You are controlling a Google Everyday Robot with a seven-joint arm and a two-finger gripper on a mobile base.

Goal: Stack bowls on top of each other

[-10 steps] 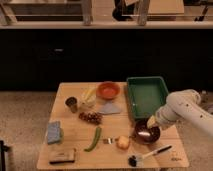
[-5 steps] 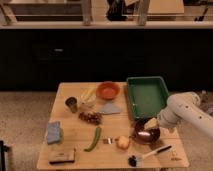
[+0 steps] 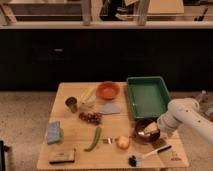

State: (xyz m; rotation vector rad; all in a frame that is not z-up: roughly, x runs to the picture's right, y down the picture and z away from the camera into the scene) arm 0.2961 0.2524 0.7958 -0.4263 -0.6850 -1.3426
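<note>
I am looking down on a light wooden table (image 3: 75, 125) with everything laid across its top. The largest thing on it is the green rectangular bin (image 3: 148, 96), sitting against the far right corner. My arm (image 3: 187, 116) is reaching in from the right edge, white and bent at the elbow, angling down toward the near right part of the table.

The dark reddish-brown bowl (image 3: 141, 134) is sitting near the front right, just forward of the bin's near wall. The gripper (image 3: 152, 129) is hanging right at that bowl, over its right-hand side, with something pale showing there; I cannot tell whether it is gripping the rim or only hovering above it.

The orange-red bowl (image 3: 108, 90) is resting at the far edge near the middle, just left of the bin, well apart from the dark bowl. That is the relation I am steering by: from the gripper it lies up and to the left, diagonally across the table, past the bin's near left corner. With one arm, I judge either bowl has to cross that diagonal to meet the other.

Smaller things are lying mostly to the left and front of the bowls: a grey cloth-like piece (image 3: 110, 108), a bunch of dark grapes (image 3: 90, 117), a green pod (image 3: 93, 138), a small dark metal cup (image 3: 72, 104), a blue sponge (image 3: 54, 132), an onion-like ball (image 3: 123, 143), and a black-headed brush (image 3: 146, 155) along the front edge.
</note>
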